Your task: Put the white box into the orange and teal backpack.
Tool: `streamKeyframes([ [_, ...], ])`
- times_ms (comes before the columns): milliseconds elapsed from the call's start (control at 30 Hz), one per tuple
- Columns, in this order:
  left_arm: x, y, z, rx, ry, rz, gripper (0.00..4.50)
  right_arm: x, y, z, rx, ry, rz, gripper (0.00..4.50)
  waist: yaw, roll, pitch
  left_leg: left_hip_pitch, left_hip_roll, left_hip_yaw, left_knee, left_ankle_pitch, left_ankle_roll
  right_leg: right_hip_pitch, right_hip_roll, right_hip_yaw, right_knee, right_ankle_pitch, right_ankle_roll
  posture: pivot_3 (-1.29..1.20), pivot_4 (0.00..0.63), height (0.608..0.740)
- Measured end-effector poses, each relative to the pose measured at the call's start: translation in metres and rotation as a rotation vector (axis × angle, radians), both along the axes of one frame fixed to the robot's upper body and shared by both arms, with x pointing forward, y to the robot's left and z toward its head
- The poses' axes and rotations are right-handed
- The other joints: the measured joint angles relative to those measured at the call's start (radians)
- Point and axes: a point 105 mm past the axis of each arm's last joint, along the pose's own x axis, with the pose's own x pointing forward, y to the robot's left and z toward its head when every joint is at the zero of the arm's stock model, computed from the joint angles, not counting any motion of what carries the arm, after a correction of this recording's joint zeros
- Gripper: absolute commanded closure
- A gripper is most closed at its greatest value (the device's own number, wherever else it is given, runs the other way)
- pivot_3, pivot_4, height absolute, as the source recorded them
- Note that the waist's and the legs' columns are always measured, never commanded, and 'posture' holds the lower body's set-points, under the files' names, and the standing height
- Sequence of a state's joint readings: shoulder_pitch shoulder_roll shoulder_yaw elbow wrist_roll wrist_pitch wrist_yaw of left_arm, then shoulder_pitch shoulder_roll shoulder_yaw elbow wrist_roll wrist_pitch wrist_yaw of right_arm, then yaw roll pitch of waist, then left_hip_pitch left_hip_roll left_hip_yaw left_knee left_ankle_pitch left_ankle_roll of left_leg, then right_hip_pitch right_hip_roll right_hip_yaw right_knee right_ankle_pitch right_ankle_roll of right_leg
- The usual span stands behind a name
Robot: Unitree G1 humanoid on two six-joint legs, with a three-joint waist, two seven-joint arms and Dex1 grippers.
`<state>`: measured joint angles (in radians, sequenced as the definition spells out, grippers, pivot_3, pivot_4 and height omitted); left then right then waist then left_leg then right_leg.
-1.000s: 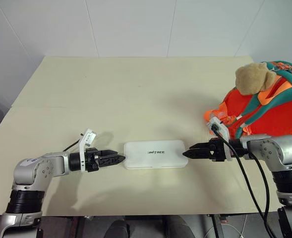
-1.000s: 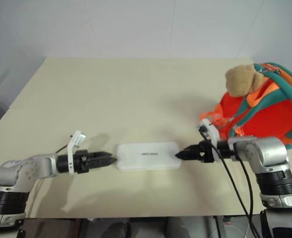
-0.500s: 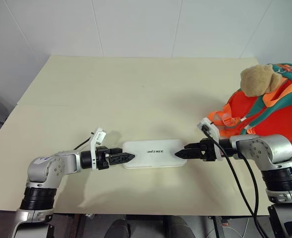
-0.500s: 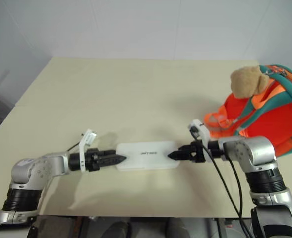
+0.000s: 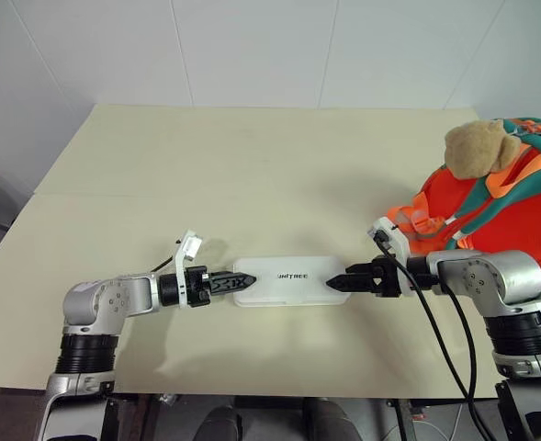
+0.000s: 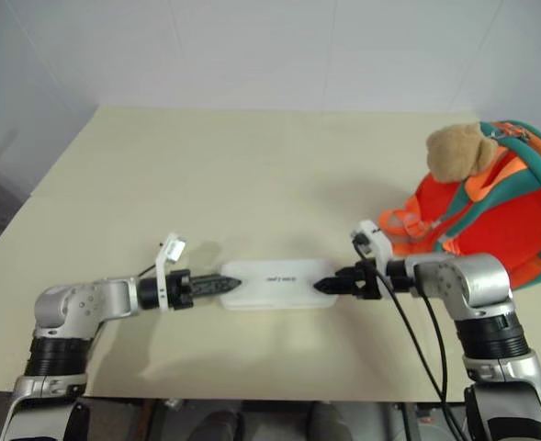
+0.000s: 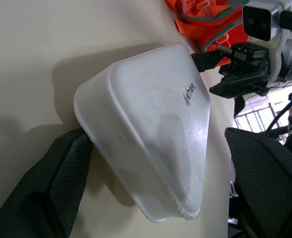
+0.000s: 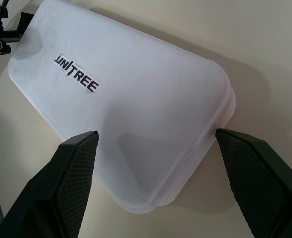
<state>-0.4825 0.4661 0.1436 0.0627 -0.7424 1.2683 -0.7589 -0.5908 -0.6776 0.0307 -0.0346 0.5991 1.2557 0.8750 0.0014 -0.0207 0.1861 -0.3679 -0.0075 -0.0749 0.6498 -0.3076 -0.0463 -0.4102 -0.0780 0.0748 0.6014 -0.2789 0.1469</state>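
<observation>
- White box [image 5: 286, 280]: flat, elongated, rounded corners, matte frosted-white surface. A seam runs around the edge where the two shell halves meet, plain in the right wrist view. Small dark "UNITREE" lettering [image 8: 76, 80] sits on the top face, near the middle.
- Box lies flat on the beige table [image 5: 252, 165], close to the near edge, long axis running left to right across the robot's front. It casts a soft shadow on the table behind it.
- Left gripper [image 5: 236, 283]: at the box's left short end, arm lying low over the table and pointing along the box. Fingers [image 7: 61, 183] spread wide, one on each side of the end; the nearer one lies just beside the box's corner, contact cannot be confirmed.
- Right gripper [image 5: 336, 283]: at the box's right short end, pointing toward the other gripper. Fingers [image 8: 74, 166] spread wide, flanking the rounded end. Not clamped.
- The box lies between the two grippers, which face each other end to end.
- Orange and teal backpack [image 5: 500, 207]: on the table's right side, behind the right arm, well apart from the box. Bright orange fabric, teal trim and straps, orange webbing at the front. Tan plush bear head [image 5: 477, 149] on top.
- White wall [image 5: 252, 46] behind the table.
</observation>
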Motion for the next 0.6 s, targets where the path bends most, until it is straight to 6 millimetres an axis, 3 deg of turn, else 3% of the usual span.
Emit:
streamKeyframes([
  [600,-0.002,-0.013,0.001,-0.066,0.1,-0.083,0.03,-0.001,-0.011,0.0,0.006,-0.024,-0.076,0.0,0.0,0.0,0.0,-0.001,0.0,0.0,-0.001,0.0,0.0,-0.001,-0.001,0.0,-0.003,0.0,0.0,0.0,0.15,0.74],
])
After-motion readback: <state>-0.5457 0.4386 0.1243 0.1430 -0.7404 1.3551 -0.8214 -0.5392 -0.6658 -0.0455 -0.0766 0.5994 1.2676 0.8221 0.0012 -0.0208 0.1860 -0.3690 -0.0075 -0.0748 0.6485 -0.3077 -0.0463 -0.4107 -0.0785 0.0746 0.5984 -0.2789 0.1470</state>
